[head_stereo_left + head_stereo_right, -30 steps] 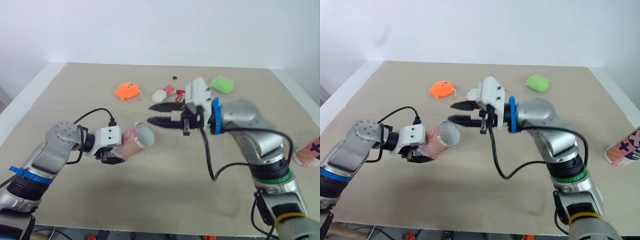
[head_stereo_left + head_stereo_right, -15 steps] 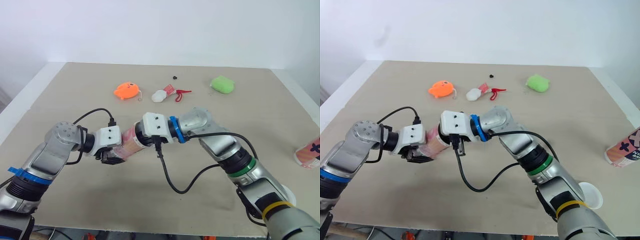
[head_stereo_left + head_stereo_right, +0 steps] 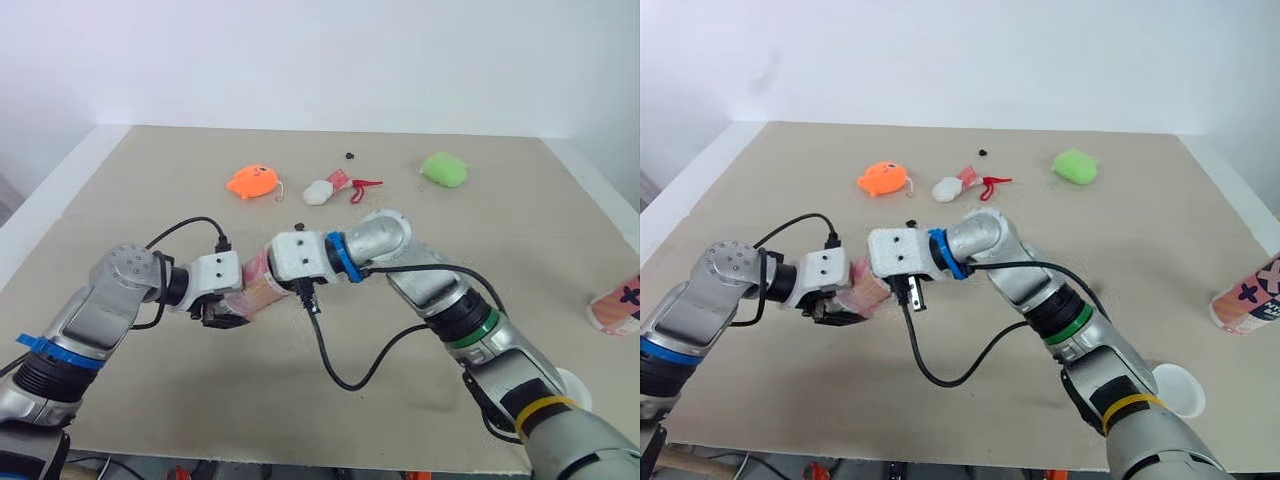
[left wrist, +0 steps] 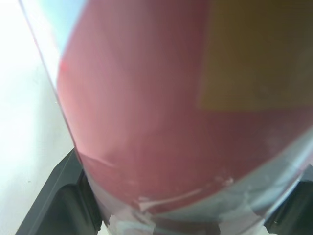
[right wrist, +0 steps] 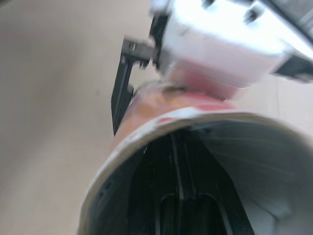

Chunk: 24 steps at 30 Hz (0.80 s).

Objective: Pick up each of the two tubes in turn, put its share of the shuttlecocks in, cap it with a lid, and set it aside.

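Note:
A pink tube [image 3: 257,287] lies nearly level just above the table, and my left gripper [image 3: 224,311] is shut on its closed end. Its black fingers [image 4: 51,196] flank the tube in the left wrist view. My right gripper [image 5: 180,164] reaches into the tube's open mouth [image 5: 146,129], its two fingers lying close together inside, shut on nothing I can see. Its white wrist block [image 3: 300,257] hides the mouth from the head views. A second pink tube [image 3: 1246,299] lies at the table's right edge, and a white lid [image 3: 1178,389] lies near the front right. The tube's contents are hidden.
At the back of the table lie an orange fish toy [image 3: 252,181], a white and red item [image 3: 321,190], a red hook [image 3: 363,185], a green toy [image 3: 444,168] and a small black piece [image 3: 349,156]. A black cable [image 3: 330,355] loops under my right forearm.
My right gripper swung left from in front of the tube's mouth and pushed into it, going a little deeper over the last half second. The left gripper held the tube still.

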Motion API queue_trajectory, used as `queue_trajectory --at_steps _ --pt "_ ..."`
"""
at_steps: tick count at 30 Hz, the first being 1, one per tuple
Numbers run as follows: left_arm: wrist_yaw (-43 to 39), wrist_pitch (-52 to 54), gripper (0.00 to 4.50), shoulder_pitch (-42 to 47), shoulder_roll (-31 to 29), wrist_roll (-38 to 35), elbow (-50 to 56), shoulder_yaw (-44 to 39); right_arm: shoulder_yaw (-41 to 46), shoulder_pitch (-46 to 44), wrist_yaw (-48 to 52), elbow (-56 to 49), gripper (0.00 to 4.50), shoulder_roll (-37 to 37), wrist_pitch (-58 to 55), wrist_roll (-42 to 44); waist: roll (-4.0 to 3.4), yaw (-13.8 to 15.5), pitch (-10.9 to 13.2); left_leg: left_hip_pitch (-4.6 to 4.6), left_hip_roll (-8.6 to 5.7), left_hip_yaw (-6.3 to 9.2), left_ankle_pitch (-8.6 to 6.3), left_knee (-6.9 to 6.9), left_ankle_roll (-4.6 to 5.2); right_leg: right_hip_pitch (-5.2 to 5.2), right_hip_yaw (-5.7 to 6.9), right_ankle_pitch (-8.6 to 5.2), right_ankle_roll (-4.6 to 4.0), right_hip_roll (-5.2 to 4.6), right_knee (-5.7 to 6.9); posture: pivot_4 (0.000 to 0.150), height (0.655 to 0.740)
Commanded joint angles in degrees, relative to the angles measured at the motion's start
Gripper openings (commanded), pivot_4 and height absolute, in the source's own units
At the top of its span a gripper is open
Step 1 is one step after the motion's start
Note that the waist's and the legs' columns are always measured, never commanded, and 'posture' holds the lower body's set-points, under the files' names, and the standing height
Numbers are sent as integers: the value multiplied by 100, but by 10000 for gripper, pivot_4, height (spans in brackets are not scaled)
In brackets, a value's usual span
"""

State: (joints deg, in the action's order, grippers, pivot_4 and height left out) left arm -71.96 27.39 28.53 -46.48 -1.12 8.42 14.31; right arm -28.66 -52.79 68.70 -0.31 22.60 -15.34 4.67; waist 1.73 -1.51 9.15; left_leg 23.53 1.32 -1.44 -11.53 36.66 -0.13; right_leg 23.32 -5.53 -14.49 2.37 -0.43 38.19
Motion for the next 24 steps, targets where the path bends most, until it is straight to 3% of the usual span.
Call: queue_trajectory --at_steps 1,10,14,18,21,24 --pt "-2 -101 34600 16 103 9 -102 249 658 -77 203 -546 291 230 -337 565 0 17 0 1 -2 1 0 0 0 -1 0 -1 2 -3 -1 1500 7400" --pt "68 -318 34600 189 245 -86 -157 83 1348 136 191 -804 291 730 -964 1140 0 26 0 4 -6 -2 0 2 0 -1 2 -9 -10 -9 -1 1500 7400" --pt "403 -151 34600 413 856 -711 104 -422 2350 652 374 -1127 291 1519 -1849 2017 8 48 5 41 -12 4 0 22 0 11 12 6 6 -11 -5 1500 7400" --pt "862 -450 34600 370 1303 -749 70 -434 2821 1271 675 -1435 15951 2437 -2503 2538 15 10 14 142 -13 55 -21 69 14 75 72 24 -16 -34 -3 1500 7400" --pt "1310 -536 34600 281 1857 -919 96 -429 3154 1781 792 -1417 25789 3076 -2546 2553 9 4 17 150 -12 62 -25 71 20 83 75 25 -18 -27 0 1500 7400" --pt "1828 -825 34600 57 2600 -972 9 -299 3552 2401 932 -1134 41121 3785 -2422 2389 8 12 18 155 -13 62 -24 80 20 79 75 24 -15 -17 -1 1500 7400"
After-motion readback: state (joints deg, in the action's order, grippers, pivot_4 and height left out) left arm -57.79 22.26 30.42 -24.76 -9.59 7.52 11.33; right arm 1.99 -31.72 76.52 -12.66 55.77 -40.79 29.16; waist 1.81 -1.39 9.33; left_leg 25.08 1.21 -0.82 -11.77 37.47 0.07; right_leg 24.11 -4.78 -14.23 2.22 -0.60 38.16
